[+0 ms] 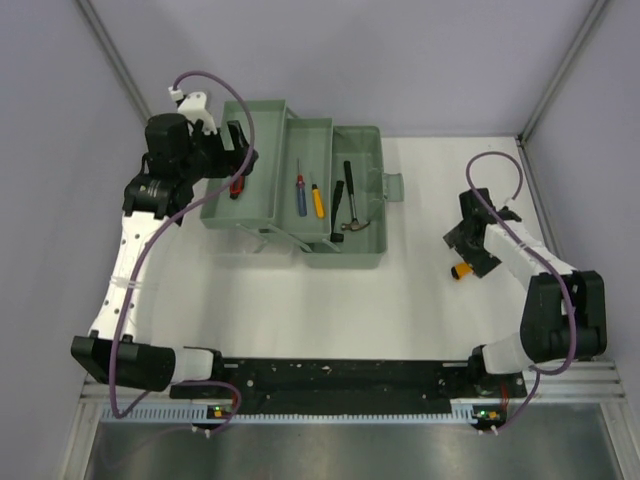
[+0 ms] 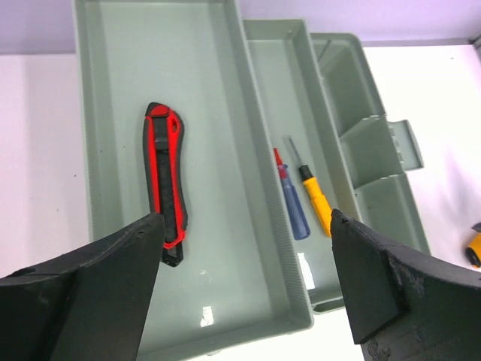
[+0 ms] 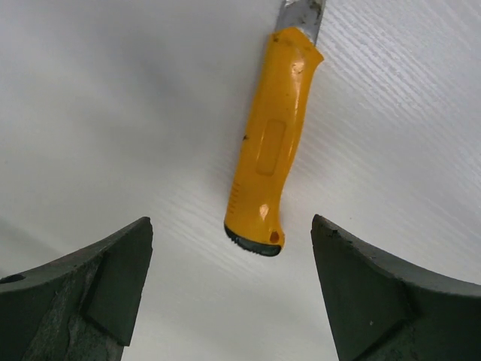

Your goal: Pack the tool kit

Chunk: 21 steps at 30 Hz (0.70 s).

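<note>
Left pincer (image 2: 246,226): jaws wide apart, holding nothing, hung over the leftmost tray of the pale green toolbox (image 2: 233,90). Red utility knife (image 2: 164,184) lies flat on that tray's floor, lengthwise, apart from both fingers. Middle tray holds blue screwdriver (image 2: 293,203) and yellow screwdriver (image 2: 317,199), side by side. Hammer (image 1: 350,205) is in the right-hand tray.

Right pincer (image 3: 231,226): also wide open, empty, poised over the yellow utility knife (image 3: 270,143), which lies on the white tabletop (image 1: 400,300), well apart from the box. Fingers flank the butt end only, no contact.

Judged step: pick up the yellow knife, likely the last loose piece.

Risks:
- Closing on the butt end: long handle could pivot or droop in transit, or squirt out of the jaws, plastic being smooth.
- Metal shows at the far end; a swinging knife may catch a tray wall.
- Left arm sits over the box; right arm's delivery path may cross it.
</note>
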Tool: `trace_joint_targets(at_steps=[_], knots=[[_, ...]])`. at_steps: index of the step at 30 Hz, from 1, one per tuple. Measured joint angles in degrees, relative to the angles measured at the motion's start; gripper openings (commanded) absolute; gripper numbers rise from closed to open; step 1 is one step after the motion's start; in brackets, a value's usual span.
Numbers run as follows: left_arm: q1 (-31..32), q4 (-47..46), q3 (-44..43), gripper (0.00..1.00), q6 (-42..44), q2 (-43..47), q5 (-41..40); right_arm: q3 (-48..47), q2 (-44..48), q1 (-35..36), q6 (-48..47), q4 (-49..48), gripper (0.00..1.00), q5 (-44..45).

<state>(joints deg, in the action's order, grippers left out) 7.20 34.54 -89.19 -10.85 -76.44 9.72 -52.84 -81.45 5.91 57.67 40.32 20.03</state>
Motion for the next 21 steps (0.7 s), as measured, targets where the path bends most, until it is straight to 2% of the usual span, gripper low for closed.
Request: trace_joint_targets(at_steps=[6,16,18,21], knots=[[0.0,0.37,-0.26,0.95,-0.2,2.25,3.26,-1.11,-5.86,-3.85,-0.04,1.51,0.83,0.5],[0.0,0.48,-0.26,0.95,-0.5,2.25,5.92,-4.02,-13.35,-8.13,-1.22,2.1,0.73,2.4],[0.0,0.5,-0.26,0.94,-0.59,2.25,6.05,-4.92,-14.32,-8.13,-1.77,1.84,0.69,2.75],[0.0,0.48,-0.26,0.94,-0.66,2.25,6.32,-5.38,-14.86,-8.13,-2.54,0.81,0.57,2.8]])
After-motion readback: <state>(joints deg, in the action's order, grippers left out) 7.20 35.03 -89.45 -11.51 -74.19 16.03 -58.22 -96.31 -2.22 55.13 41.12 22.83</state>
